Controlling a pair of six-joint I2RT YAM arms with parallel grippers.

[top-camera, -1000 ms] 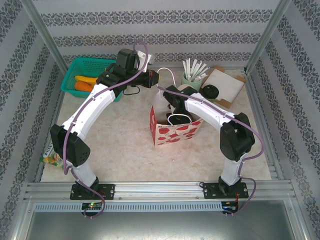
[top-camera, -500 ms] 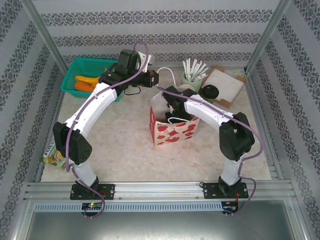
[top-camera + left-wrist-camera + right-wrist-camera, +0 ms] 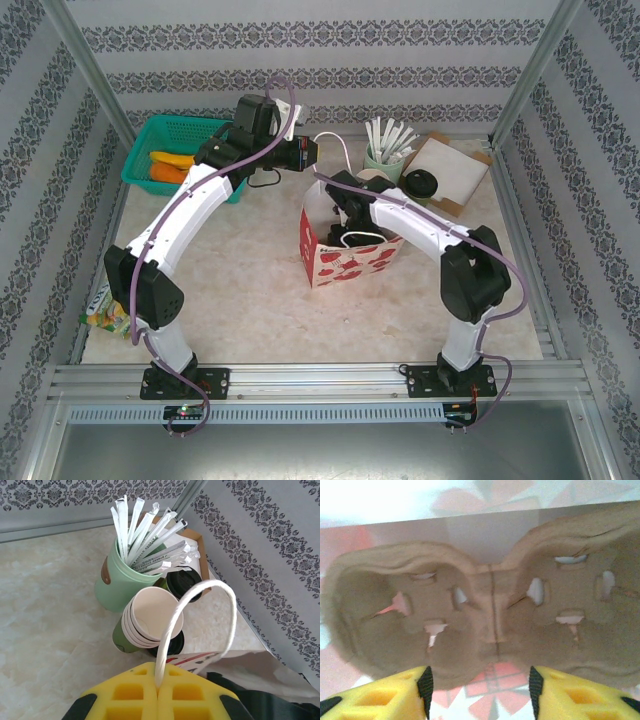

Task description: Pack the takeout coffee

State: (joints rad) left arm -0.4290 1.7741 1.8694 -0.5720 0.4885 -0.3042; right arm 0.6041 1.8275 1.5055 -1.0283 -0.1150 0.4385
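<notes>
pinching bag [image 3: 350,262] handle [image 3: 215,583], left claw [image 3: 158,685] is shut so bag is held open; right claw [image 3: 480,685] is spread w/ nothing gripped, inside bag.

"Where could a hand get through?"

"Over the bare surface [image 3: 250,300] in front of the paper bag [image 3: 350,262]."

"And the bag's mouth?"

"Blocked. The right arm [image 3: 405,215] is in it, with the right gripper [image 3: 480,690] jaws parted over a cardboard carrier [image 3: 485,625] lying across the bottom. The left gripper [image 3: 157,700] pinches the handle [image 3: 212,610] up."

"Back right?"

"Crowded: stick holder [image 3: 112,582], cup stack [image 3: 150,617], takeout coffee [image 3: 420,182] and box [image 3: 455,170]."
</notes>
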